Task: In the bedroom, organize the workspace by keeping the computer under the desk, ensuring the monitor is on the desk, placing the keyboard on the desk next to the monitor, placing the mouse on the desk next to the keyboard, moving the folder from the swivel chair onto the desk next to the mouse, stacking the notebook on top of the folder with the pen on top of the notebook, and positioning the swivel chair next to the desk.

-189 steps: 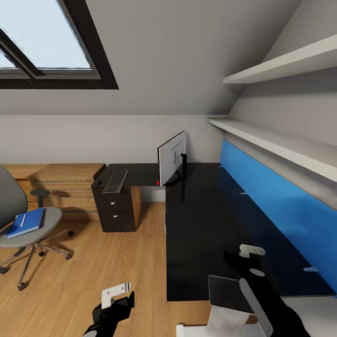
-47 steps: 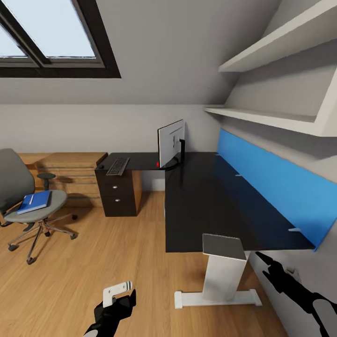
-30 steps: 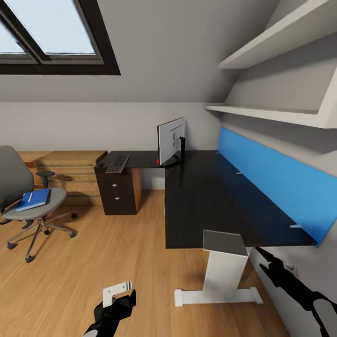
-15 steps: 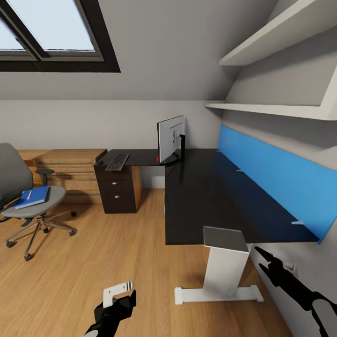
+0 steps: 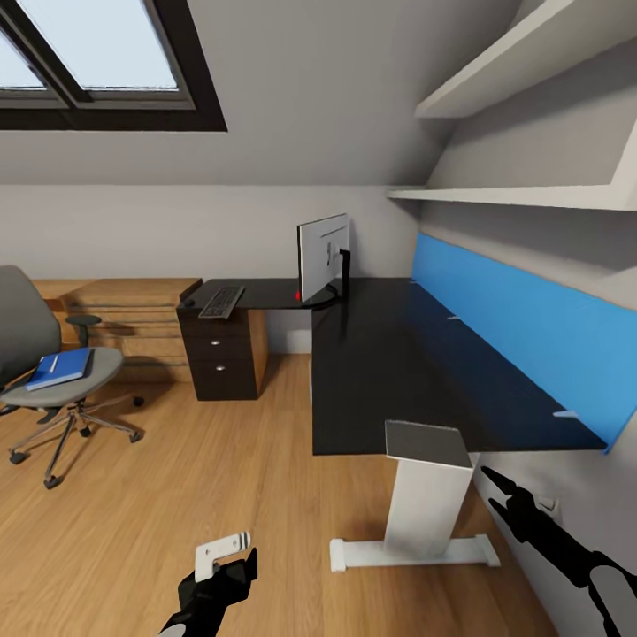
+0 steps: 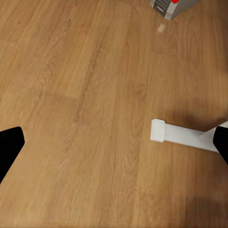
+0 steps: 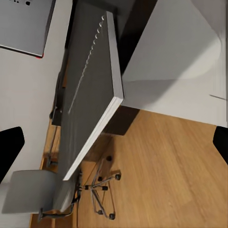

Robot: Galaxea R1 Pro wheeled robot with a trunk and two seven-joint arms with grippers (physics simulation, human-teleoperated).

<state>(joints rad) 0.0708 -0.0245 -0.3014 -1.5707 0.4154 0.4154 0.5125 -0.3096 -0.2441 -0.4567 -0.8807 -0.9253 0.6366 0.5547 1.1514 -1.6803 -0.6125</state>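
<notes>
Resting on the swivel chair (image 5: 62, 389), the folder (image 5: 60, 368); both arms' fingers spread wide, empty.

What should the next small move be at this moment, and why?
Probably roll the base a little forward, to bring the open right gripper to the dark notebook at the desk's near edge. The blue folder lies on the swivel chair's seat, with what looks like a pen on top, far from both grippers, while the monitor and keyboard already sit on the desk. Both grippers look open and empty.
</notes>
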